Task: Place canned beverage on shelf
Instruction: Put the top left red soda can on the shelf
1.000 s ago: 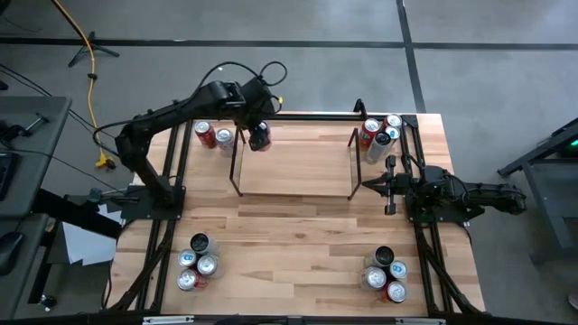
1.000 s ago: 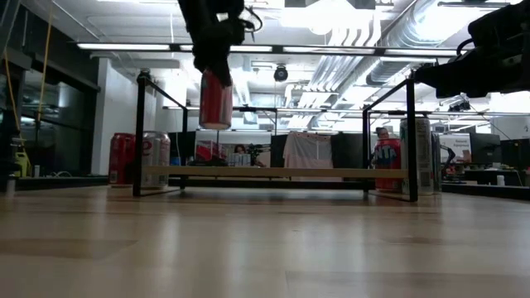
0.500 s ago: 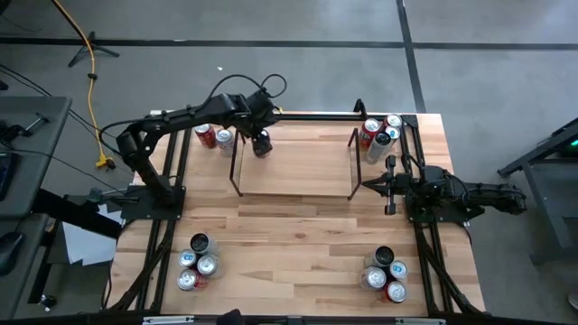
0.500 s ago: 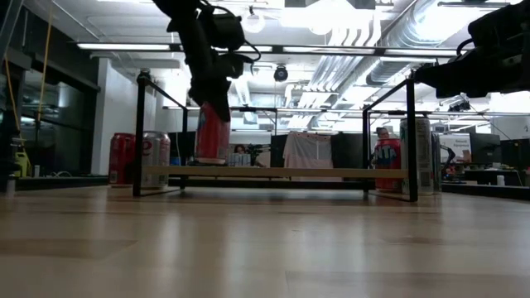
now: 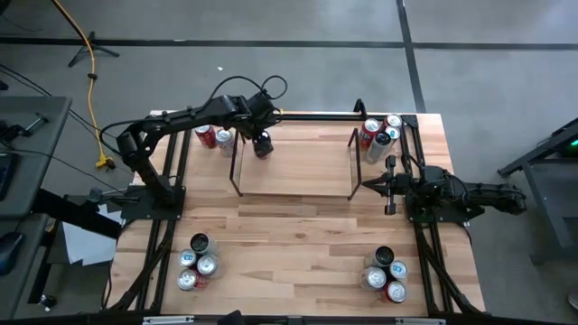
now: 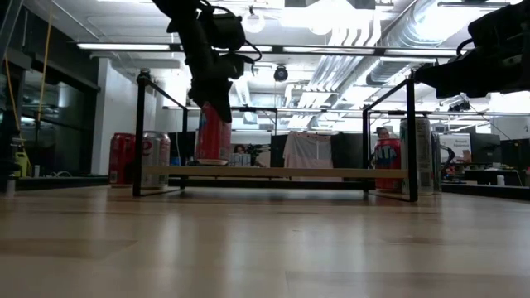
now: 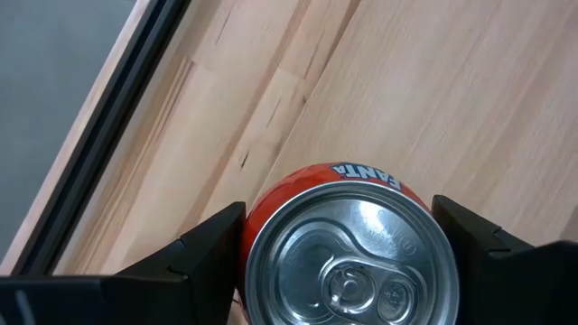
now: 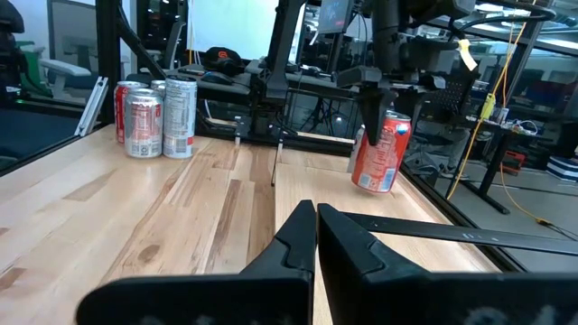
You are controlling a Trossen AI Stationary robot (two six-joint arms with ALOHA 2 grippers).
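Orange soda can (image 7: 348, 239), held by the left gripper (image 5: 261, 140) at the far left corner of the shelf (image 5: 293, 168). The gripper's two fingers (image 7: 194, 253) pinch the can's sides from above. In the low view the can (image 6: 213, 132) appears to have its base at or just on the shelf's flat top, while the right wrist view shows it tilted, so it is not yet standing free; whether the base bears fully on the top cannot be told. The right gripper (image 5: 371, 187) waits at the right end of the shelf with its fingers pressed together, holding nothing. Other cans stand in clusters at the table's corners: far left (image 5: 214, 136), far right (image 5: 380, 132), near left (image 5: 195, 262) and near right (image 5: 386, 272). Judged progress: the carry to the shelf is done; what is left is to settle the can upright, spread the fingers and lift the arm clear.
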